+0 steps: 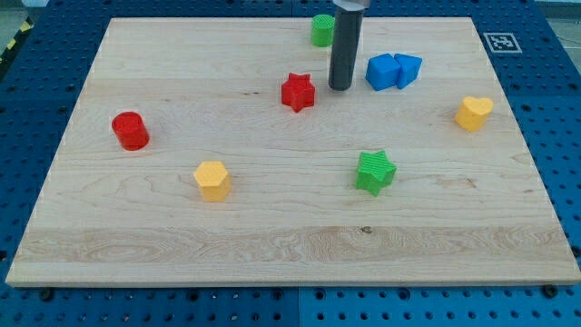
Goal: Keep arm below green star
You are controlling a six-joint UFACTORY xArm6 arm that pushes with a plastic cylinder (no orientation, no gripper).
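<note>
The green star [375, 172] lies on the wooden board [272, 245], right of centre and toward the view's bottom. My tip [340, 88] is at the lower end of the dark rod, which comes down from the view's top. The tip stands above and slightly left of the green star, well apart from it. It sits between the red star [298, 93] on its left and the blue block [393, 71] on its right, touching neither.
A green cylinder [321, 30] stands near the top edge, just left of the rod. A yellow heart-like block [473, 113] is at the right. A red cylinder [131, 131] is at the left. A yellow hexagon [212, 180] lies lower left of centre.
</note>
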